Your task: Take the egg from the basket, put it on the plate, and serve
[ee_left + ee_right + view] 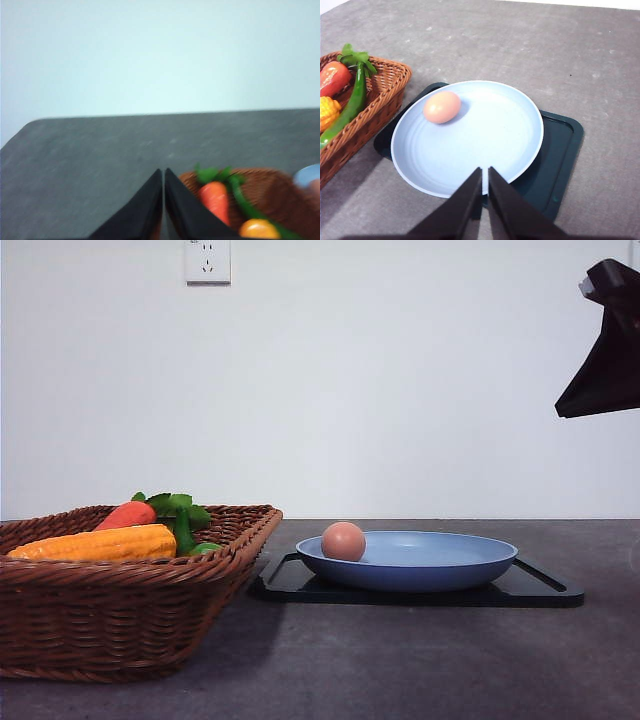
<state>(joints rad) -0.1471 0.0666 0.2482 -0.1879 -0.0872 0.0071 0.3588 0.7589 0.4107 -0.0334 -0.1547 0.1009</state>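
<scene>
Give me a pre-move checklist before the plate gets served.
1. Egg out of the basket and in the plate: ok.
2. Egg settled: cannot tell; it lies near the rim on the basket side and could roll.
3. Plate seated on the black tray: ok, its rim overhangs the tray's near and far edges.
4. Right gripper free: ok, fingers together and holding nothing, above the plate's near rim.
5. Left gripper out of the way: ok, fingers together, empty, by the basket's carrot.
6. Table around the tray free for sliding: ok in the front view.
</scene>
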